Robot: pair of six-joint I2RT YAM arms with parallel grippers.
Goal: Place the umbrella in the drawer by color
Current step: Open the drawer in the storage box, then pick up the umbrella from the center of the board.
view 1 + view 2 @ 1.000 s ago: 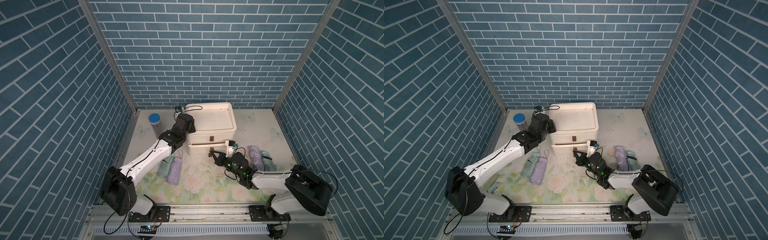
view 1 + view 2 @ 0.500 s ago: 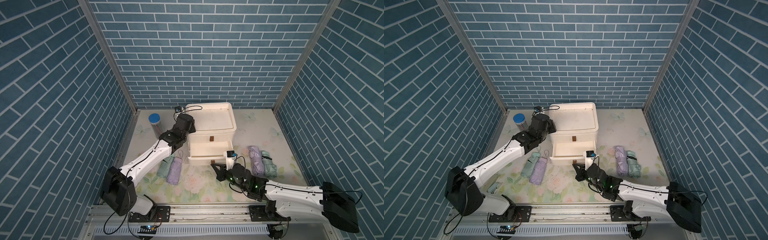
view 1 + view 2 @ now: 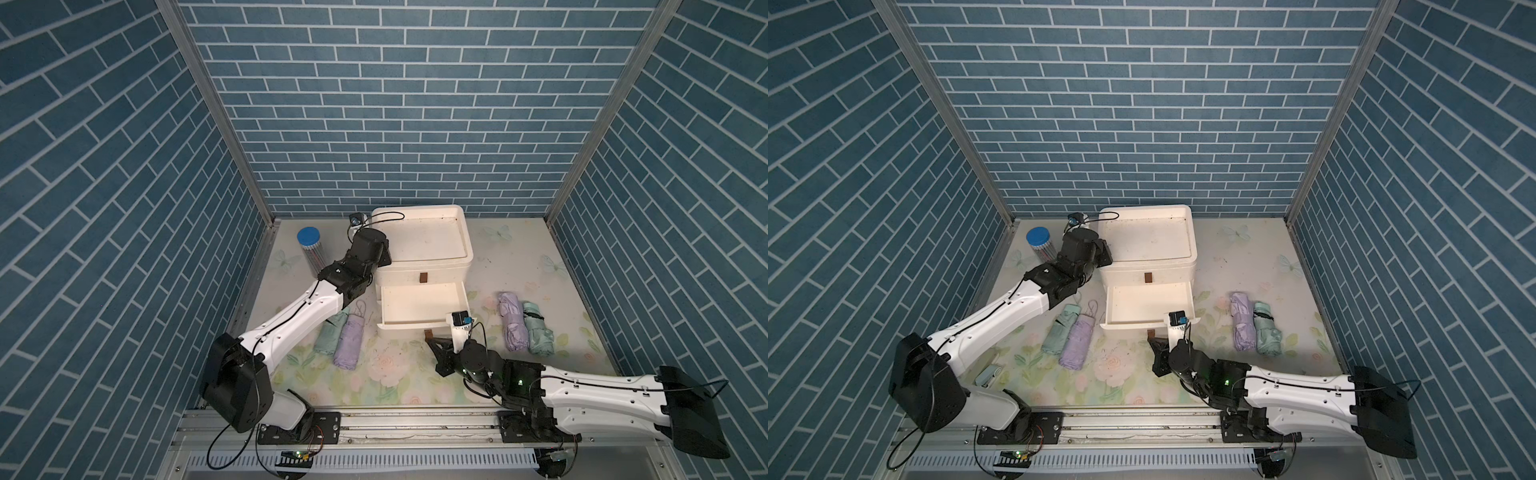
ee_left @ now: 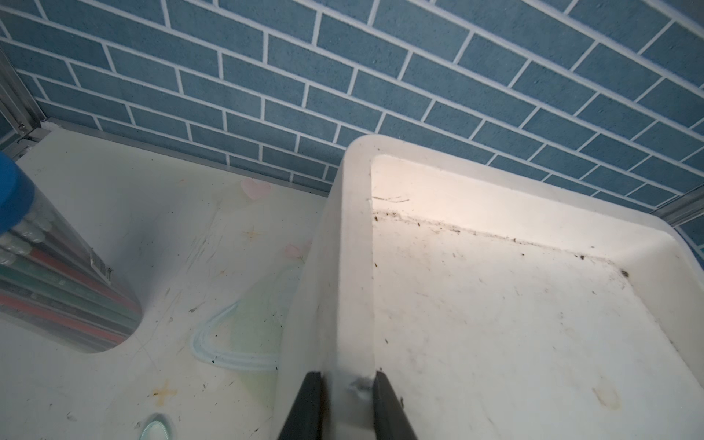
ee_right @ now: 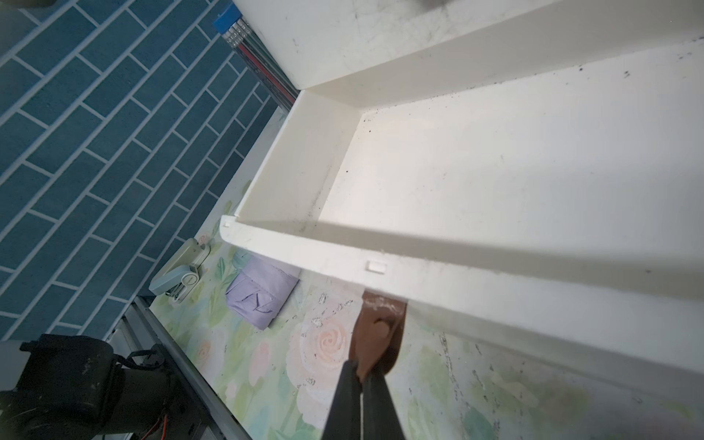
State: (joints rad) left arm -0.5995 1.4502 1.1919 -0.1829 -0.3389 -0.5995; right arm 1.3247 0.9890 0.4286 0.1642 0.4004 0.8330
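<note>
The white cabinet point(image 3: 419, 266) has its lower drawer point(image 3: 415, 330) pulled out and empty. My right gripper point(image 5: 364, 371) is shut on the drawer's brown pull tab point(image 5: 379, 320), in front of the drawer in both top views point(image 3: 432, 341) point(image 3: 1152, 338). My left gripper point(image 4: 347, 377) is shut on the rim of the cabinet's top tray point(image 4: 354, 266), at its left side. Left of the drawer lie a green umbrella point(image 3: 330, 334) and a purple umbrella point(image 3: 348, 345). To the right lie another purple umbrella point(image 3: 513, 326) and a green one point(image 3: 537, 328).
A clear pen canister with a blue lid point(image 3: 311, 249) stands at the back left beside the left arm. A pale green stapler point(image 3: 988, 374) lies near the front left edge. The upper drawer, with its brown tab point(image 3: 423, 277), is closed.
The right gripper has drawn the lower drawer out toward the front, from barely open to fully extended, and the right arm has stretched back. The left arm has not moved.
</note>
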